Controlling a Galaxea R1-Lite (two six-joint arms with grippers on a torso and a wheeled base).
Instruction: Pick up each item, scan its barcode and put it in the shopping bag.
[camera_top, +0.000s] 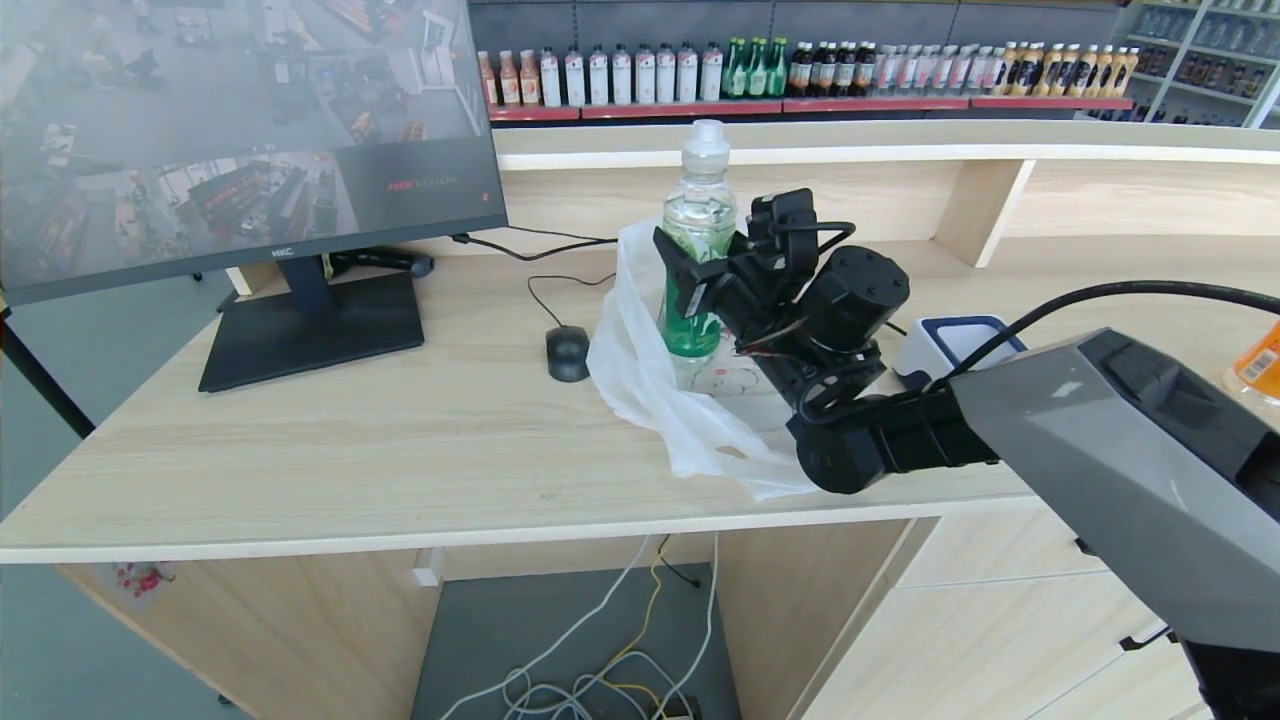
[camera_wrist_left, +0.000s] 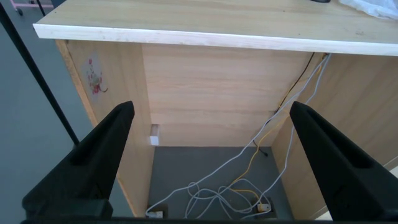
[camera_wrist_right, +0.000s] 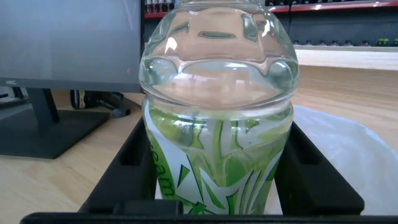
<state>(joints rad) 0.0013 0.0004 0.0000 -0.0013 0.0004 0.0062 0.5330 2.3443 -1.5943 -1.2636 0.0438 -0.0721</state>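
A clear bottle (camera_top: 698, 240) with a green label and white cap stands upright over the white plastic shopping bag (camera_top: 650, 385) on the wooden counter. My right gripper (camera_top: 690, 285) is shut on the bottle's labelled middle; in the right wrist view the bottle (camera_wrist_right: 217, 124) sits between the black fingers (camera_wrist_right: 134, 165). I cannot tell whether the bottle's base rests inside the bag or hangs just above it. My left gripper (camera_wrist_left: 211, 162) is open, low in front of the counter, with nothing between its fingers (camera_wrist_left: 93, 168).
A white barcode scanner (camera_top: 955, 345) stands right of the bag. A mouse (camera_top: 567, 352) and a monitor (camera_top: 240, 130) on its stand are to the left. An orange item (camera_top: 1262, 365) lies at the far right edge. Cables (camera_wrist_left: 230, 186) hang under the counter.
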